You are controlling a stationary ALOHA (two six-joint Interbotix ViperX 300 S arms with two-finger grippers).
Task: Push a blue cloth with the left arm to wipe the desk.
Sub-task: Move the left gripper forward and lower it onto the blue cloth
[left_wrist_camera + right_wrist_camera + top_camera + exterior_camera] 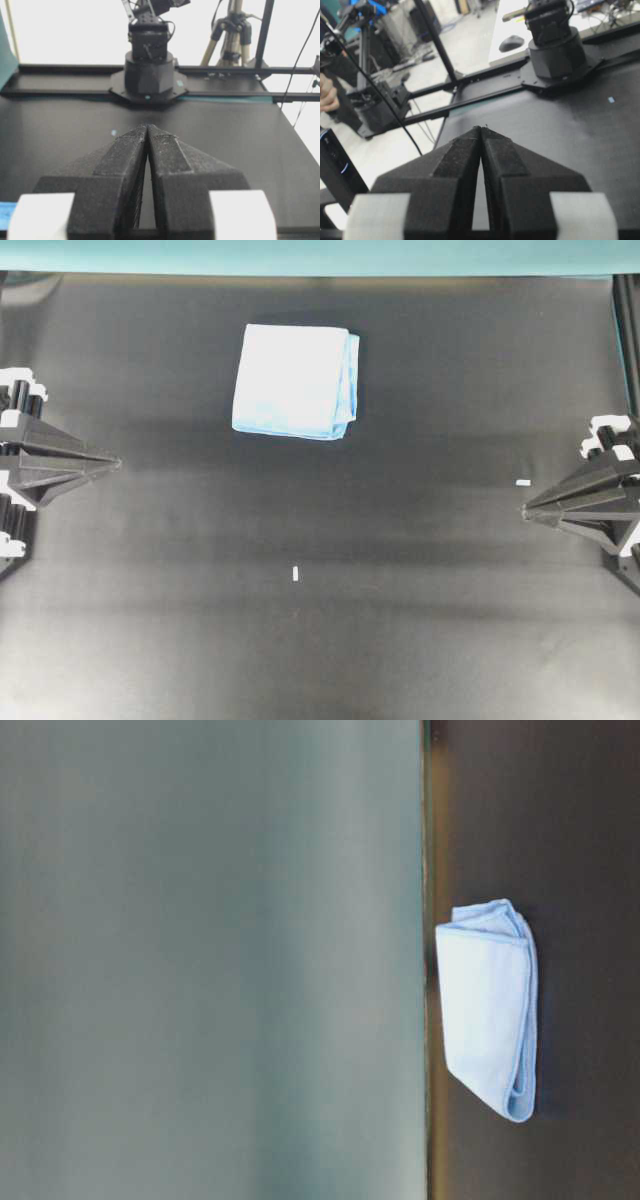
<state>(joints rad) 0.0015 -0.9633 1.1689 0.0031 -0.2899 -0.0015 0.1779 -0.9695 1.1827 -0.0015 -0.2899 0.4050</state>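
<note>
The blue cloth (pixel 296 381) lies folded square on the black desk (pixel 320 640), at the back, left of the middle. It also shows in the table-level view (pixel 490 1005). My left gripper (pixel 116 463) is shut and empty at the left edge, well left of and nearer than the cloth. In its wrist view the tips (pixel 148 127) meet over bare desk (pixel 250 140). My right gripper (pixel 526 510) is shut and empty at the right edge; its tips (pixel 482 128) meet in the right wrist view. The cloth's edge shows at the lower left of the left wrist view; the cloth is out of the right wrist view.
Small white marks lie on the desk at the middle front (pixel 296 574) and near the right gripper (pixel 522 483). A teal edge (pixel 320 255) runs along the back. The opposite arm's base (pixel 149 75) stands across the desk in the left wrist view.
</note>
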